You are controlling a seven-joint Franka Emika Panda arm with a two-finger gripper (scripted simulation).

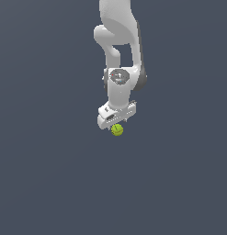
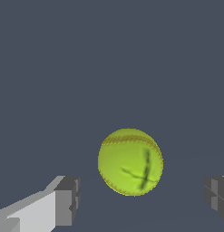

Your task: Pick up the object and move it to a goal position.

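The gripper (image 2: 140, 199) is spread wide; the ball (image 2: 130, 161) sits between its fingers (image 2: 68, 199), untouched, nothing obstructing.

The arm (image 1: 118, 50) descends from the far top of the exterior view, its gripper (image 1: 116, 120) at mid-scene. The ball (image 1: 117, 130) sits directly below the gripper. In the wrist view the ball (image 2: 130, 161) lies between the two fingers (image 2: 66, 200), touching neither, with clear gaps on both sides.
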